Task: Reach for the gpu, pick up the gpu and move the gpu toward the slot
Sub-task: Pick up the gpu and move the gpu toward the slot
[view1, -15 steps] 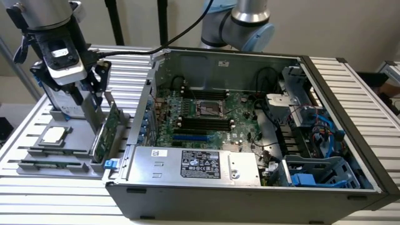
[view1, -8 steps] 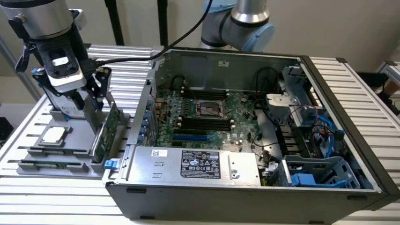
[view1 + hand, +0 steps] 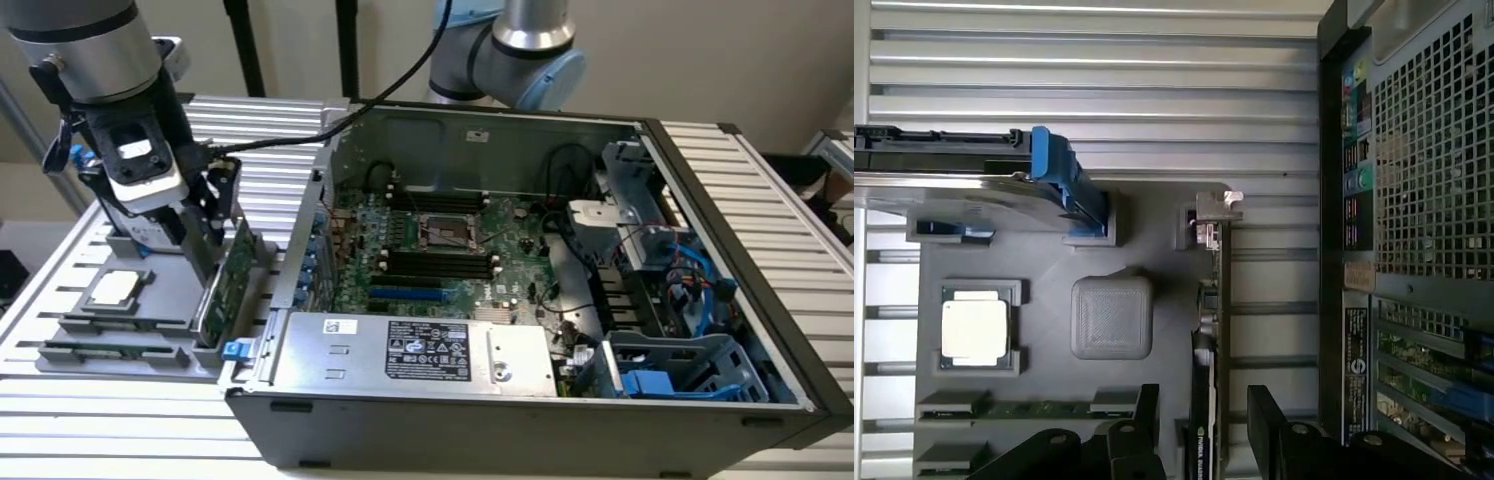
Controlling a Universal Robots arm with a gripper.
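Exterior view: the gripper [image 3: 207, 245] is low over the grey tray [image 3: 163, 300], next to the open computer case [image 3: 534, 430], on the exterior view's left.
Where the gpu is: the gpu [image 3: 224, 275] stands on its thin edge in the grey tray, just beside the outside wall of the case. It is not inside the case.
Fingers: in the wrist view the two black fingers [image 3: 1266, 420] are wide apart, one on each side of the gpu. There is a gap on both sides, so they are not squeezing it.
Done: the reach looks almost finished, because the gpu sits right between the fingers.
Left: the gpu is not yet grabbed, not yet lifted and not yet carried. The blue slot [image 3: 407, 296] on the green board inside the case looks like the place for it, and it is well apart from the gpu.
How the gpu looks: thin and flat. It is green on its side in the exterior view. In the wrist view it is a dark thin strip, with a silver metal bracket [image 3: 1216, 208] at the end far from the gripper.
Nearby: a square silver chip [image 3: 974, 330] and a hard drive with a blue frame [image 3: 1054, 175] sit in the same tray, apart from the gpu.
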